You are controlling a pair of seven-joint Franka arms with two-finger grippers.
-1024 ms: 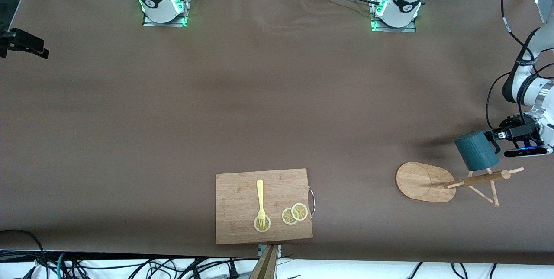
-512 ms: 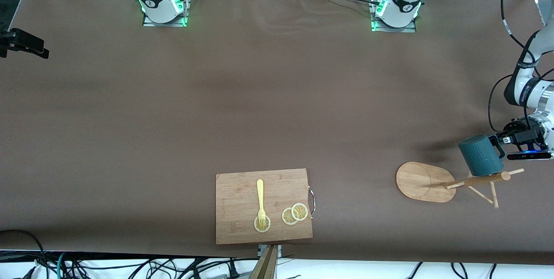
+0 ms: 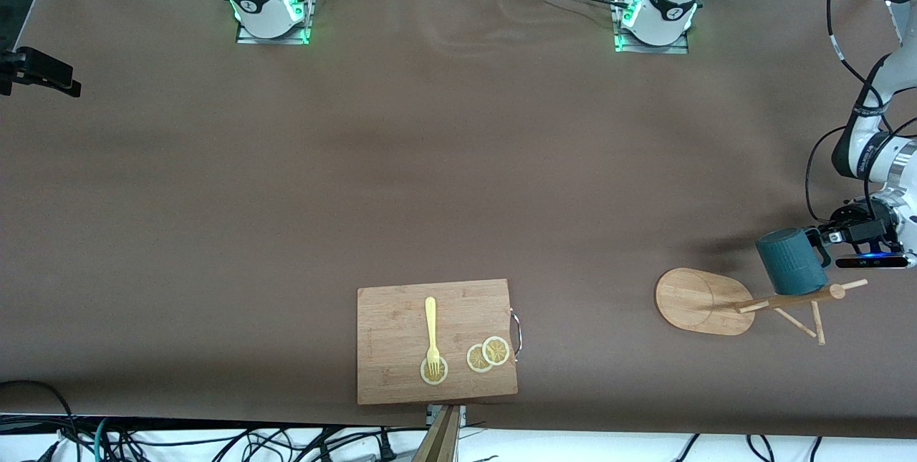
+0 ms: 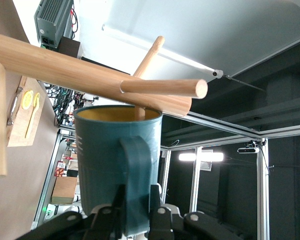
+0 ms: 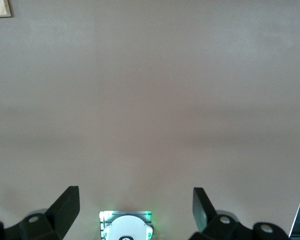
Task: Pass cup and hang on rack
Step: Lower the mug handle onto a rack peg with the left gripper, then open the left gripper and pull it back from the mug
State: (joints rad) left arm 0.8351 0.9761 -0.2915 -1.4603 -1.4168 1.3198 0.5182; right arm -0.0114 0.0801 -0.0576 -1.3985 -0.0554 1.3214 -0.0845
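No readable writing or brand shows on any item; the marks on the arm bases are too small to make out.

The left gripper (image 3: 824, 238) is over the desk (image 3: 458, 161) at the left arm's end, its fingers (image 4: 119, 207) clamped on the handle of the cup (image 3: 791, 261). The cup is held in the air, tilted, just above the rack (image 3: 745, 302), whose post points toward the front camera's upper edge of the rack's pegs. In the left wrist view a peg (image 4: 162, 88) crosses just above the cup's rim, and another peg seems to dip inside the mouth; whether wood touches the cup cannot be told. The left arm is partly cut off by the picture's edge.

The right gripper (image 5: 135, 205) shows only partly, at the left edge of the front view; its wrist view finds it waiting high over bare desk, fingers spread wide and holding nothing.

A board (image 3: 437, 340) with a fork (image 3: 431, 329) and lemon slices (image 3: 488, 354) lies near the front camera.
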